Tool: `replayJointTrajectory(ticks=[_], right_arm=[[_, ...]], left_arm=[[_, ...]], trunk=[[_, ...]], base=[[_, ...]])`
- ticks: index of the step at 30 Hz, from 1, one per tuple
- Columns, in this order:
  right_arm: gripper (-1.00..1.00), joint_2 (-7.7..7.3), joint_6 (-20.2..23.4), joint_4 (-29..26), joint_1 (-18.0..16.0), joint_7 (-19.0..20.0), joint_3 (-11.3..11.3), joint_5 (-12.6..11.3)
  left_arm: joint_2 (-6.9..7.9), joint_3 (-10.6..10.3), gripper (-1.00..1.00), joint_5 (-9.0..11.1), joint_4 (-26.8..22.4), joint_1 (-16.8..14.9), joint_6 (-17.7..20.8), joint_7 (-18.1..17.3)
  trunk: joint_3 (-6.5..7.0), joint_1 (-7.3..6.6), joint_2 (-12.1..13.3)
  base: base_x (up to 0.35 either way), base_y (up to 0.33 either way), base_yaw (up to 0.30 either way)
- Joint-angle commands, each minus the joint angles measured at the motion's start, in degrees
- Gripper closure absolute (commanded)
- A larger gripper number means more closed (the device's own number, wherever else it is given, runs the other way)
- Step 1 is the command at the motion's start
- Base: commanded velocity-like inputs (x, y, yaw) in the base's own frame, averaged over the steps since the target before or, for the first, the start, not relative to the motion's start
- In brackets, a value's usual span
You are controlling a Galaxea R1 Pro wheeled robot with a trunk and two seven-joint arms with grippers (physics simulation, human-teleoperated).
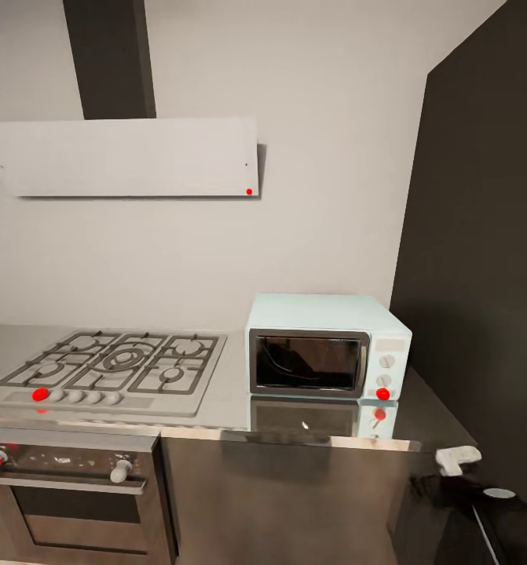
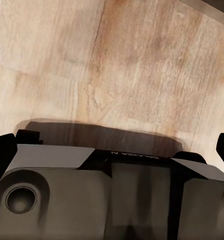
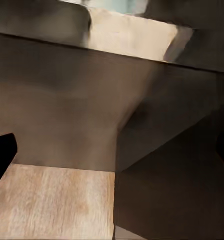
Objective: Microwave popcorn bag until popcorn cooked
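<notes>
**Microwave seen shut on the steel bench beside the hob**

The microwave [image 1: 328, 346] is seen from the head view standing on the bench [image 1: 232, 392], close to the grey back wall and just beside the dark tall cabinet [image 1: 483, 251] at the right. Its dark glass door is closed, and the white control panel with two knobs and a red round light is carried at its right end. The front of the microwave is mirrored faintly in the reflective bench top.

The gas hob [image 1: 114, 369] is set into the bench to the left of the microwave, a little apart from it, with a row of knobs along its front edge. A built-in oven [image 1: 75, 494] with a long handle is fitted below the hob. A pale extractor hood [image 1: 122, 155] is mounted on the wall above, under a dark flue.

Part of the right arm [image 1: 483, 490] is seen at the lower right corner of the head view, dark with a white piece near the bench edge.

In the left wrist view the light wood floor [image 2: 117, 65] is shown beyond the robot's dark base [image 2: 112, 195]. In the right wrist view dark cabinet fronts [image 3: 91, 100] and a patch of wood floor [image 3: 51, 200] are seen.

Whether either set of jaws is wide or narrow cannot be told.
</notes>
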Motion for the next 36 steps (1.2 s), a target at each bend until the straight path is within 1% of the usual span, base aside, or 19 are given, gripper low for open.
replayJointTrajectory(ticks=[1, 2, 3, 4, 5, 6, 7, 8, 9, 10, 11, 13, 16, 18, 19, 21, 24, 28, 36], right_arm=[[-1.00, 0.02, 3.21, -5.07, 0.11, 0.61, 0.02, 0.39], [-1.00, 0.03, 5.24, -6.29, -0.20, 0.61, 0.04, 0.31], [-1.00, 0.04, 7.59, -7.07, -1.94, 0.57, 0.05, 0.26], [-1.00, 0.22, 11.11, -7.89, -6.84, 0.44, 0.00, 0.20], [-1.00, 0.38, 12.44, -8.10, -9.71, 0.33, -0.04, 0.22], [-1.00, 0.48, 13.35, -8.23, -12.30, 0.26, -0.04, 0.20], [-1.00, 0.56, 13.69, -8.31, -13.97, 0.18, -0.06, 0.19], [-1.00, 1.01, 13.84, -8.40, -15.73, 0.08, -0.08, 0.15], [-1.00, 2.00, 13.66, -8.40, -16.33, -0.04, -0.12, 0.18], [-1.00, 3.19, 12.87, -8.43, -16.63, -0.13, -0.20, 0.22], [-1.00, 3.70, 12.33, -8.42, -16.75, -0.16, -0.21, 0.23], [-1.00, 4.24, 11.55, -8.39, -16.87, -0.19, -0.20, 0.25], [-1.00, 4.61, 11.22, -8.38, -16.93, -0.21, -0.19, 0.20], [-1.00, 5.48, 11.18, -8.37, -16.90, -0.26, -0.18, 0.23], [-1.00, 6.83, 11.13, -8.33, -16.93, -0.49, -0.23, 0.46], [-1.00, 8.85, 11.07, -8.30, -16.93, -1.75, -0.28, 0.70], [-1.00, 10.57, 10.94, -8.21, -16.92, -5.15, 0.01, 0.56], [-1.00, 10.80, 10.83, -8.08, -16.94, -5.62, 0.05, 0.18], [-1.00, 10.86, 10.89, -7.63, -16.86, -4.81, -0.10, 0.04]], left_arm=[[0.01, -0.50, -1.00, 0.39, 0.04, -0.04, -0.17, -0.20], [0.01, -0.50, -1.00, 0.38, 0.04, -0.04, -0.17, -0.19], [0.01, -0.48, -1.00, 0.38, 0.04, -0.04, -0.17, -0.20], [0.01, -0.48, -1.00, 0.38, -0.01, -0.04, -0.17, -0.20], [0.01, -0.50, -1.00, 0.38, -0.02, -0.04, -0.17, -0.21], [0.01, -0.51, -1.00, 0.33, -0.06, -0.04, -0.17, -0.21], [0.01, -0.56, -1.00, 0.18, -0.09, -0.04, -0.17, -0.21], [0.01, -0.62, -1.00, -0.11, -0.17, -0.04, -0.13, -0.24], [0.01, -0.67, -1.00, -0.25, -0.20, -0.04, -0.11, -0.26], [0.01, -0.65, -1.00, -0.29, -0.21, -0.04, -0.10, -0.25], [0.01, -0.64, -1.00, -0.29, -0.22, -0.04, -0.09, -0.24], [0.01, -0.63, -1.00, -0.19, -0.18, -0.04, -0.09, -0.23], [0.01, -0.63, -1.00, -0.10, -0.19, -0.04, -0.09, -0.22], [0.01, -0.63, -1.00, -0.05, -0.21, -0.04, -0.08, -0.22], [0.01, -0.63, -1.00, 0.02, -0.22, -0.04, -0.08, -0.22], [0.01, -0.63, -1.00, 0.12, -0.22, -0.04, -0.08, -0.22], [0.01, -0.63, -1.00, 0.19, -0.23, -0.04, -0.08, -0.22], [0.01, -0.63, -1.00, 0.20, -0.23, -0.04, -0.08, -0.22], [0.01, -0.63, -1.00, 0.34, -0.23, -0.04, -0.08, -0.22]], trunk=[[-0.09, 0.01, -0.06], [-0.09, 0.01, -0.06], [-0.09, 0.01, -0.06], [-0.09, 0.01, -0.06], [-0.09, 0.01, -0.06], [-0.09, 0.01, -0.06], [-0.09, 0.01, -0.06], [-0.09, 0.01, -0.06], [-0.09, 0.01, -0.06], [-0.09, 0.01, -0.06], [-0.09, 0.01, -0.06], [-0.09, 0.01, -0.06], [-0.09, 0.01, -0.06], [-0.09, 0.01, -0.06], [-0.09, 0.01, -0.06], [-0.09, 0.01, -0.06], [-0.09, 0.01, -0.06], [-0.09, 0.01, -0.06], [-0.09, 0.01, -0.06]], base=[[0.000, 0.000, 0.000], [0.000, 0.000, 0.000], [0.000, 0.000, 0.000], [0.000, 0.000, 0.000], [0.000, 0.000, 0.000], [0.000, 0.000, 0.000], [0.000, 0.000, 0.000], [0.000, 0.000, 0.000], [0.000, 0.000, 0.000], [0.000, 0.000, 0.000], [0.000, 0.000, 0.000], [0.000, 0.000, 0.000], [0.000, 0.000, 0.000], [0.000, 0.000, -0.018], [0.000, 0.000, -0.141], [0.000, 0.000, -0.208], [0.000, 0.000, -0.262], [0.000, 0.000, -0.236], [0.000, 0.000, -0.026]])
